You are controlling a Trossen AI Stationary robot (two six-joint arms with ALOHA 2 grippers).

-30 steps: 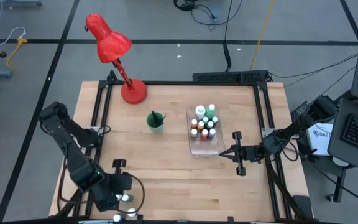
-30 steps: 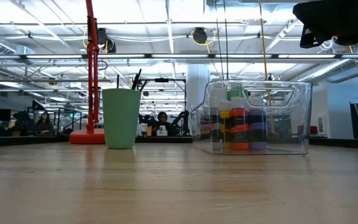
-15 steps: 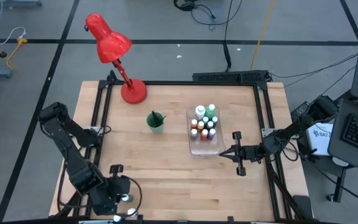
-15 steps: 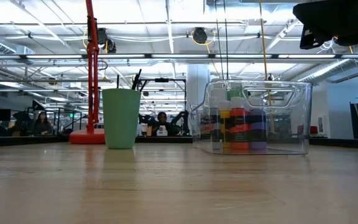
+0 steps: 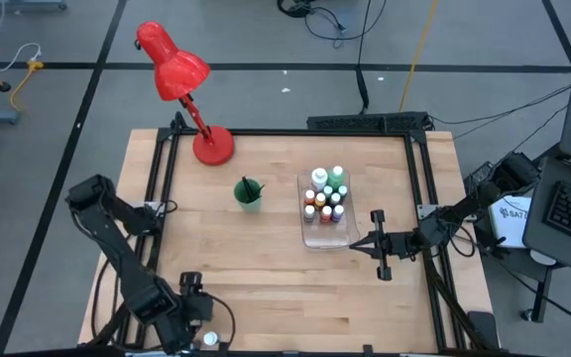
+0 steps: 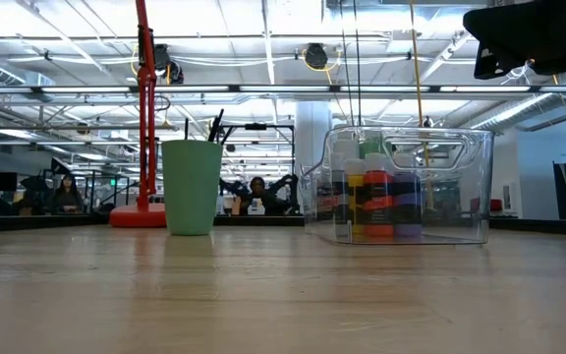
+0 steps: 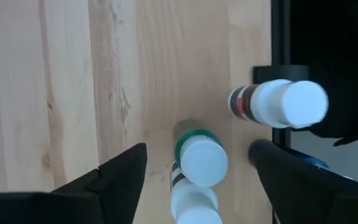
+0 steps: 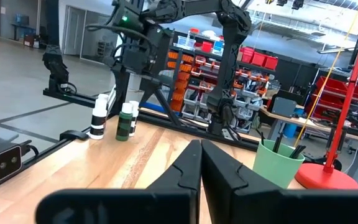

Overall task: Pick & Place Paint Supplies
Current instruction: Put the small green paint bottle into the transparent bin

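Pale wooden tabletop (image 5: 266,258), straight-grained planks, framed by black metal rails.

Glossy red desk lamp (image 5: 181,79), round base at far left corner of table, bell-shaped shade tilted out beyond the edge.

Left arm, dark and jointed, folded along near left corner; left gripper (image 7: 194,171) spread wide, poised above a small cluster of paint bottles at the near edge, gripping nothing. Two flat dark fingers (image 7: 120,174) flanking the cluster, not touching it.

Right arm, dark, reaching in from right side of table; right gripper (image 5: 355,244) just beside near end of the bin, fingers (image 8: 194,165) pressed together into a wedge, empty.

Clear rectangular plastic bin (image 5: 307,230) with rounded corners and glossy walls, right of table centre. Upright inside, packed at the far end: small cylindrical paint bottles with white caps (image 5: 325,193), green, orange, red and dark. Near end of bin bare.

Matte green plastic cup (image 5: 249,193), slightly tapered, upright between lamp base and bin, apart from both. Thin dark-handled brushes (image 6: 214,126) leaning out of the rim.

At near left edge, four loose bottles, among them a green-labelled bottle with white round cap (image 7: 199,157) upright on the wood; a second white cap (image 7: 194,204) touching it, body partly hidden; dark-labelled bottle with white cap (image 7: 278,104) near them, over the black rail.
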